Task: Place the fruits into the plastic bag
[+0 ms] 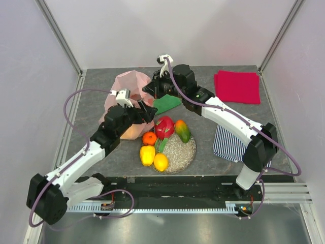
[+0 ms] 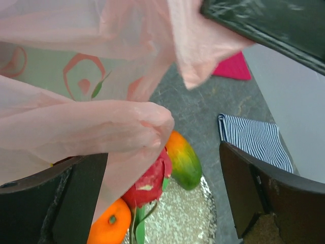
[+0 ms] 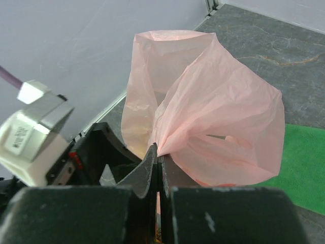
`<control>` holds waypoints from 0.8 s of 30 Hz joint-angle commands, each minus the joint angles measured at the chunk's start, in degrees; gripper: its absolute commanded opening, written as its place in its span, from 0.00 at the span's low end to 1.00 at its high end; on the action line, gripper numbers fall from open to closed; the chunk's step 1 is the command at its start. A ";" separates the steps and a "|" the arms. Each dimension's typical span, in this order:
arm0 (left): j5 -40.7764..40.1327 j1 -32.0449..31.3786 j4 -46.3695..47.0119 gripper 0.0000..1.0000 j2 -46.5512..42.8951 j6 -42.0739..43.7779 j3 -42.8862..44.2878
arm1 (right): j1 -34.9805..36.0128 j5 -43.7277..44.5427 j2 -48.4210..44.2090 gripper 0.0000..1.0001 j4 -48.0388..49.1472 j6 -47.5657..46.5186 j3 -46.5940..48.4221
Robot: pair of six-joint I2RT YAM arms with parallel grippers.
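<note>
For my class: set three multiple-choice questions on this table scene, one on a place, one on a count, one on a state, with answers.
1. Where does the red folded cloth lie on the grey table? A near left corner; B far right corner; C centre front.
2. How many cloths are laid out? A one; B five; C three.
3. How is the right gripper? A shut on the translucent pink plastic bag; B wide open; C shut on nothing.
Answers: 1 B, the top view shows it far right; 2 C, red, flat green cloth and blue-striped cloth; 3 A, it pinches the film.
</note>
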 commanded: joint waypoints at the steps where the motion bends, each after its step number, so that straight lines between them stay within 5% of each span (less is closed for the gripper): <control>1: -4.56 -0.50 11.77 0.93 3.23 -1.33 -0.22 | 0.32 -1.15 -0.33 0.00 2.65 0.49 0.65; 7: -9.40 -0.59 18.72 0.73 7.45 0.16 -0.22 | 0.41 -1.85 -0.24 0.00 2.83 0.67 0.56; 10: -9.66 -0.59 18.55 0.43 8.77 1.13 0.75 | 0.41 -1.76 -0.50 0.00 2.65 0.85 0.65; 16: -11.33 -0.59 20.84 0.02 5.29 3.41 -1.18 | 0.50 -1.32 -0.06 0.00 2.48 1.11 1.26; 24: -22.15 4.06 9.42 0.02 -16.61 20.00 4.60 | 0.41 2.19 2.04 0.00 -4.28 -3.10 12.33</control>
